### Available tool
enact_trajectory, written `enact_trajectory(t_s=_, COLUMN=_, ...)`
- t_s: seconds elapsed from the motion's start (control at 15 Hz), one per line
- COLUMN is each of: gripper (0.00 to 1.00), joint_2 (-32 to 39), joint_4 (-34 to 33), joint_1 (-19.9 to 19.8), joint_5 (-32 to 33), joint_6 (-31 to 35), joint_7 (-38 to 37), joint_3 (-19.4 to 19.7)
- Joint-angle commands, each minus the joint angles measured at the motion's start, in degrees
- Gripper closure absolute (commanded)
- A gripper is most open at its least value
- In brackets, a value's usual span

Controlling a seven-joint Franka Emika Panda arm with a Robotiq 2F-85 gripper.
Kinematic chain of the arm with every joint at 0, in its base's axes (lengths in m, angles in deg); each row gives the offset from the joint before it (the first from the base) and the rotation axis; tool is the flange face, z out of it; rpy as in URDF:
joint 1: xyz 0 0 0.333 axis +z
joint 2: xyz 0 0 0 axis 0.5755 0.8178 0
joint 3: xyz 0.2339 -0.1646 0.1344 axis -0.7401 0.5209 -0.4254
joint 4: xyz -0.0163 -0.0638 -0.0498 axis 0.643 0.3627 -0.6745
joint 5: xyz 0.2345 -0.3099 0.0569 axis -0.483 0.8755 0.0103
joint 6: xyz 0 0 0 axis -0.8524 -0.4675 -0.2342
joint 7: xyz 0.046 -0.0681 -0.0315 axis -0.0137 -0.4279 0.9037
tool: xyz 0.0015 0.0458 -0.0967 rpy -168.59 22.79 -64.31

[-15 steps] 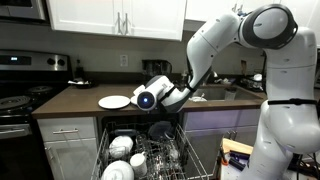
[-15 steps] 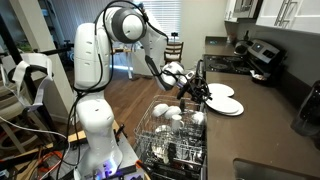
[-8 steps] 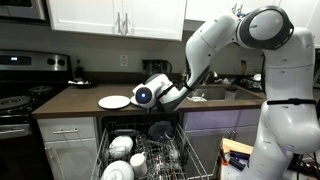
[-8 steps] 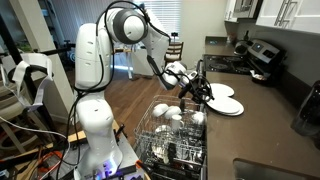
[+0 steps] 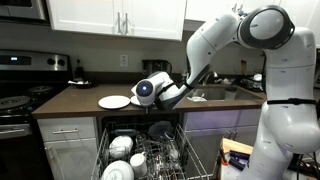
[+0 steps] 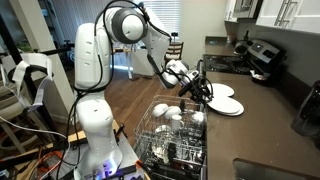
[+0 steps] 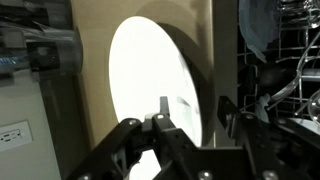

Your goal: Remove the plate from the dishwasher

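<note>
Near front edge of counter (image 5: 70,100), above open dishwasher (image 5: 150,150): plate (image 7: 150,70), flat, face up. Straddles its rim with gripper (image 7: 194,108) part-open; cannot tell whether gripped.

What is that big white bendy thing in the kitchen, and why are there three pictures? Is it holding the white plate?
That big white thing is a robot arm. At its end is a hand with two fingers for pinching things. Two pictures come from cameras standing in the kitchen, looking from different spots. The third comes from a small camera on the arm's wrist, looking past the fingers. Below the arm is an open dishwasher, full of dishes. On the brown counter lies a white plate, and the hand is right at its edge. I cannot tell from these pictures whether the fingers are pinching the plate or are just next to it. A black stove stands further along.
</note>
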Motion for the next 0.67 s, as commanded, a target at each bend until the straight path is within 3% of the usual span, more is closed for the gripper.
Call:
enact_trajectory(t_s=0.0, gripper=0.44, joint_2=-2.8, joint_4=1.3, joint_1=-1.0, joint_5=-3.3, joint_6=3.6, joint_7=5.5, joint_3=0.1)
enact_trajectory(t_s=0.2, gripper=0.35, joint_2=-4.3, joint_4=2.1, joint_1=-1.0, joint_5=-4.9, joint_6=5.3, joint_7=8.0, joint_3=0.4)
enact_trajectory(t_s=0.6, gripper=0.31, joint_2=-7.4, joint_4=4.5, joint_1=-0.9, joint_5=-9.1, joint_6=8.6, joint_7=13.9, joint_3=0.9)
